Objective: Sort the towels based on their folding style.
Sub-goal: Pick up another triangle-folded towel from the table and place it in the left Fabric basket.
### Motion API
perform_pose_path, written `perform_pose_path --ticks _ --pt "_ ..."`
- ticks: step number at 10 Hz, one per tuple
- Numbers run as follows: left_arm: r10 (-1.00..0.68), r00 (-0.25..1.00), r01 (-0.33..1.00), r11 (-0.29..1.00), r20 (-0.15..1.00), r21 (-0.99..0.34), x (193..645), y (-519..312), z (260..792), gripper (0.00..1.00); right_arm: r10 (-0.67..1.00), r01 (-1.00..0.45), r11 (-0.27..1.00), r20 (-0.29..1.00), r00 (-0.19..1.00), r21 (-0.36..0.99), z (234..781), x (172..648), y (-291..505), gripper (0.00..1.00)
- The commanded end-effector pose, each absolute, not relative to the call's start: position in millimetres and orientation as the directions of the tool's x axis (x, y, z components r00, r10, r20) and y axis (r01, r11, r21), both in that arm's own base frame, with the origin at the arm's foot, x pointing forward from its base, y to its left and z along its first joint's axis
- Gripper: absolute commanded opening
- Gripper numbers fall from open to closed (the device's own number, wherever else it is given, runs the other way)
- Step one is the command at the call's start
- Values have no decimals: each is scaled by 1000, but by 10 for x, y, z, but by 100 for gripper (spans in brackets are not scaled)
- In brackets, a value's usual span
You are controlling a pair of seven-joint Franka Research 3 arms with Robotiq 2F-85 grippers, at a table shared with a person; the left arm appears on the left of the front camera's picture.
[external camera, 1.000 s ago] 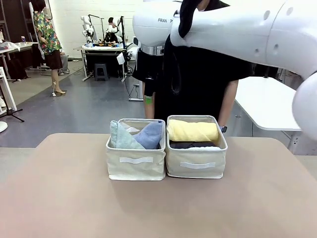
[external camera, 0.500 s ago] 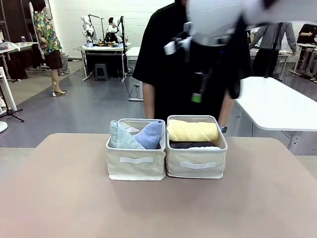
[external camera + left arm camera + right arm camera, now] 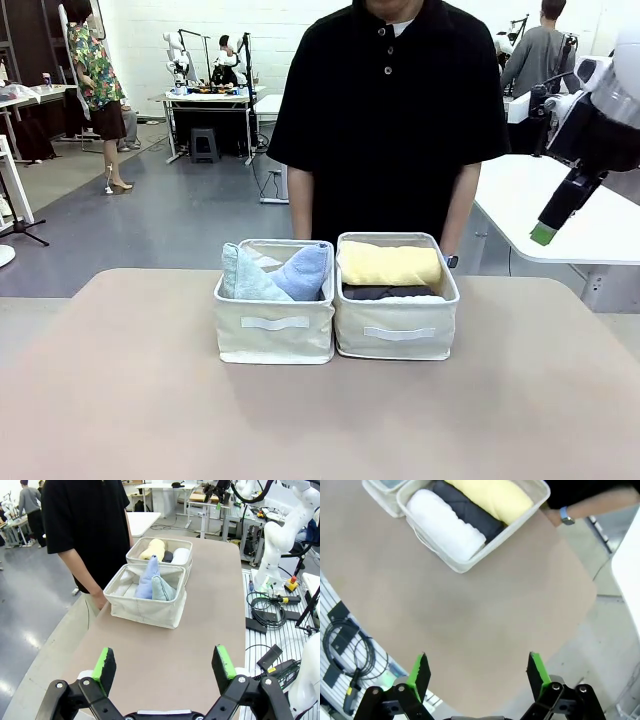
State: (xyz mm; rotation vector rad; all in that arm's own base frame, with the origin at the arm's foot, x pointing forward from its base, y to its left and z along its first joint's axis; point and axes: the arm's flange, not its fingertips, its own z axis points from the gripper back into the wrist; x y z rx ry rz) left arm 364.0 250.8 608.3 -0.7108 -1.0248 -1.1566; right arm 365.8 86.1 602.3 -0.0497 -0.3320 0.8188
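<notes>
Front view: two cream bins sit side by side at the centre of the tan table (image 3: 120, 400). The left bin (image 3: 274, 335) holds the pale green-grey cone towel (image 3: 243, 280) and the light blue cone towel (image 3: 303, 272). The right bin (image 3: 397, 330) shows the yellow roll (image 3: 390, 264) on top, with the dark grey roll (image 3: 385, 292) below it. A person in black (image 3: 390, 120) stands behind the bins. At the upper right edge the right gripper (image 3: 548, 228) hangs high above the table, one green pad showing.

Left wrist view: the left gripper (image 3: 165, 663) fills the bottom, jaws spread wide and empty, with the bins in the upper middle.

Right wrist view: the right gripper (image 3: 476, 675) is at the bottom, jaws wide apart, nothing between them. At the top the white roll (image 3: 445, 525), dark grey and yellow rolls lie side by side in their bin.
</notes>
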Motion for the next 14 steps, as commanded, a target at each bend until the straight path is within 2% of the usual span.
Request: perform_pose_path --ticks 1,7,8,9,10,14 --pt "-381 54 958 282 923 60 3626 2496 6094 100 734 -717 673 276 620 -181 6077 3584 832 100" --pt "-381 54 958 282 923 60 3626 2496 6094 100 725 -709 682 289 625 -179 6116 3600 856 100" --pt "-381 54 958 282 923 60 3626 2496 6094 100 812 -837 541 313 493 -86 6454 3554 467 100" --pt "-381 54 958 282 923 60 3626 2496 6094 100 777 -859 511 412 475 27 6743 3541 -64 100" --pt "-381 54 958 282 923 60 3626 2496 6094 100 782 -903 423 476 403 69 6899 3540 -575 100" --pt "-381 54 958 282 923 60 3626 2496 6094 100 682 -975 130 698 219 178 6853 3767 -1932 100"
